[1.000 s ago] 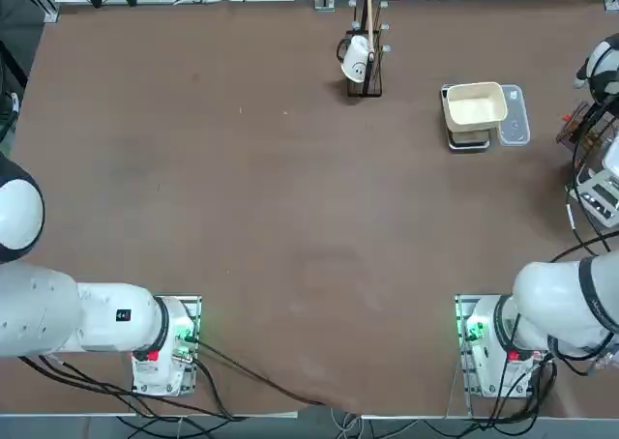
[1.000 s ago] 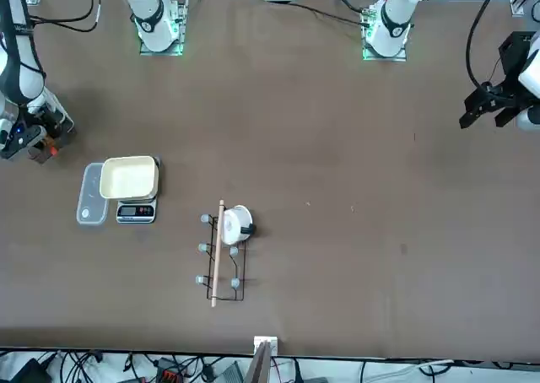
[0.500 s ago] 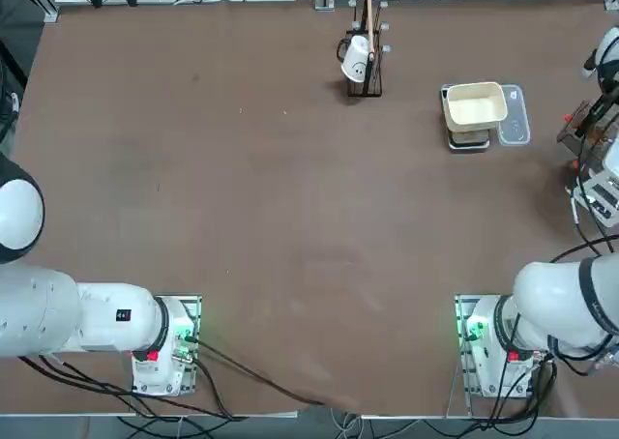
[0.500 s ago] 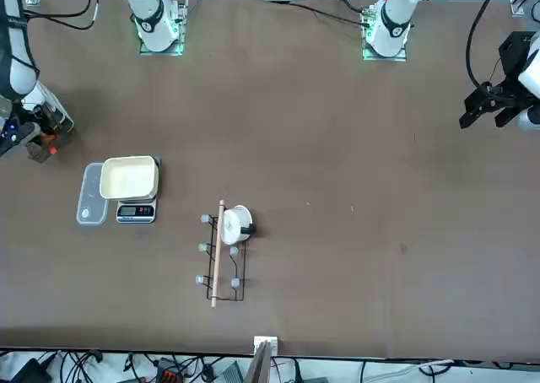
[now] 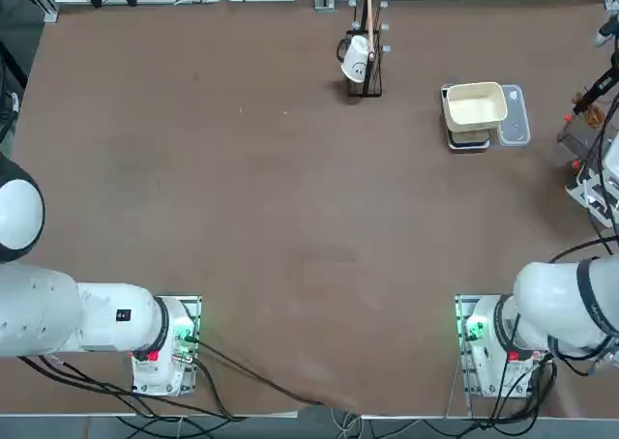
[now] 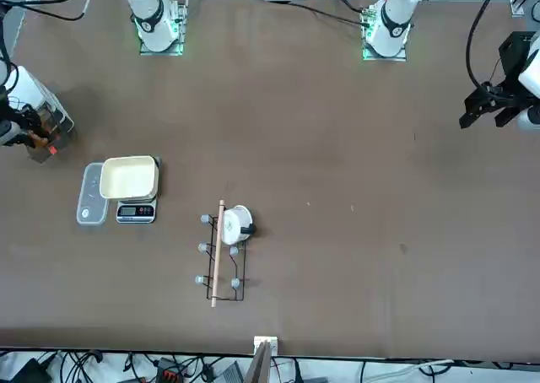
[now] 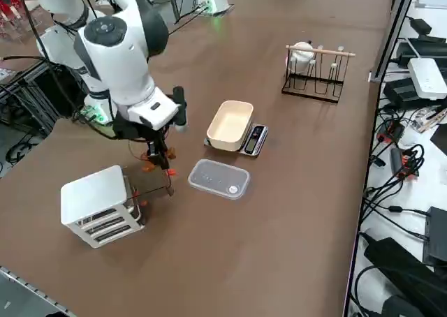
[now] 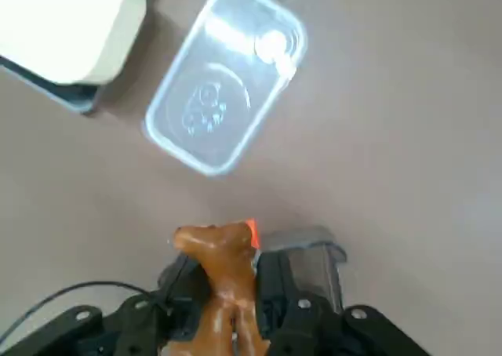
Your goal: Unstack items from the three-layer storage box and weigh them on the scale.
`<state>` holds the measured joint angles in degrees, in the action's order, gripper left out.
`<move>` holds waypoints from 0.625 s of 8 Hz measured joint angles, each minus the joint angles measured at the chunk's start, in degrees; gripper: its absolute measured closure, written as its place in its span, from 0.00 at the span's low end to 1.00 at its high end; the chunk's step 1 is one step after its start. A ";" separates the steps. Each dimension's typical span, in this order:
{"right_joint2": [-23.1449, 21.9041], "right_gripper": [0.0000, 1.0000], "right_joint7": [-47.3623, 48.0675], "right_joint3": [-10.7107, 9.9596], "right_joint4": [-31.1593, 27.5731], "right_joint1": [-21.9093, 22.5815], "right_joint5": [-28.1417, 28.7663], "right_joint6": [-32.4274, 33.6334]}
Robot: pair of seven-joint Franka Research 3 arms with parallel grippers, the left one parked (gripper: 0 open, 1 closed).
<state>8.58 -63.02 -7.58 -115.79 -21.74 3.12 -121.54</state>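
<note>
Over the brown tabletop (image 7: 293,191), the right hand (image 7: 164,165) pinches an orange-brown item (image 8: 223,274) between the white storage box (image 7: 98,204) and the scale (image 7: 251,139), cables crowding the table's edge.

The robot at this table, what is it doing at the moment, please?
The right gripper is shut on an orange-brown item and holds it above the table, between the white storage box and the clear lid lying flat. The scale stands beyond the lid with a cream tray on it; no item shows in the tray. So one item is out of the box but not yet weighed.
</note>
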 joint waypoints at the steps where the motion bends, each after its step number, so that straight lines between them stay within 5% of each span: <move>1: -0.02 0.63 2.56 0.48 1.21 1.65 0.86 0.91; 5: 0.75 0.64 31.19 1.92 2.67 14.31 4.36 4.92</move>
<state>9.33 -31.83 -5.66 -113.11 -7.43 7.48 -116.62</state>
